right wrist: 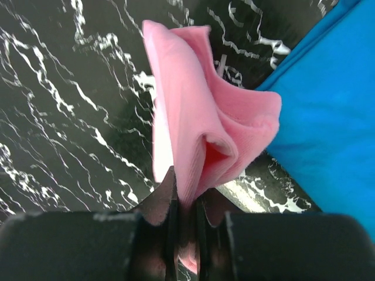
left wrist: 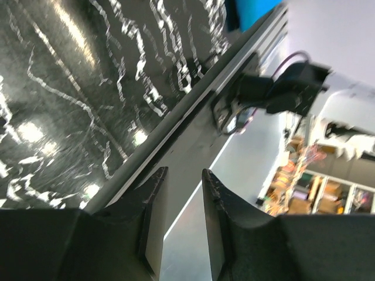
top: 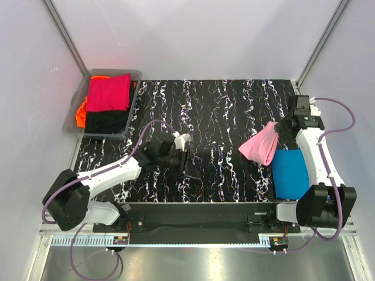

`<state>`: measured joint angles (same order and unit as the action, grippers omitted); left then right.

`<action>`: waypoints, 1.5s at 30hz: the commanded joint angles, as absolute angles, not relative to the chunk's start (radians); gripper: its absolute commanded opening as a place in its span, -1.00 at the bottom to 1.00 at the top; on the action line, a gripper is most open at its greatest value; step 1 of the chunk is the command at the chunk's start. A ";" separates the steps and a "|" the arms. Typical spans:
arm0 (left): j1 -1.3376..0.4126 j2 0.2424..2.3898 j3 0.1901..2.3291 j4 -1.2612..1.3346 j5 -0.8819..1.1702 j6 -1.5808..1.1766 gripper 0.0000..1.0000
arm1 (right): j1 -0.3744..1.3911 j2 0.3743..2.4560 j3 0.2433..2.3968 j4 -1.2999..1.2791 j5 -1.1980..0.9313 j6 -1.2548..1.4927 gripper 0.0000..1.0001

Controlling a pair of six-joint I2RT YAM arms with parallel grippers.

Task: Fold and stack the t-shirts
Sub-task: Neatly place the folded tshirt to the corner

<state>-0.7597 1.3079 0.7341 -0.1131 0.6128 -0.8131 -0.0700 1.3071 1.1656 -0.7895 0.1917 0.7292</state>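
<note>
My right gripper (top: 280, 127) is shut on the light pink t-shirt (top: 261, 146) and holds it bunched and hanging above the mat, left of the folded bright blue t-shirt (top: 291, 173). In the right wrist view the pink cloth (right wrist: 193, 123) is pinched between the jaws of the right gripper (right wrist: 186, 196), with the blue shirt (right wrist: 328, 123) at the right. My left gripper (top: 187, 165) is open and empty over the mat's near middle; in the left wrist view the left gripper (left wrist: 183, 175) shows a gap with nothing in it.
A grey bin (top: 73, 120) at the far left holds crimson (top: 109, 92), orange (top: 81, 114) and black (top: 106, 121) shirts. The black marbled mat (top: 205, 111) covers the table. Its near edge and a metal rail (left wrist: 193, 117) run under the left gripper.
</note>
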 commanded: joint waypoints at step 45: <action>-0.690 1.434 0.824 -0.189 0.804 -0.669 -0.40 | -0.552 1.479 1.605 -1.040 -0.090 0.523 -1.00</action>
<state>-0.6960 1.4311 0.7841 -0.2276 0.7643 -0.6735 -0.5262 1.4841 1.5433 -1.0462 -0.0521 0.5484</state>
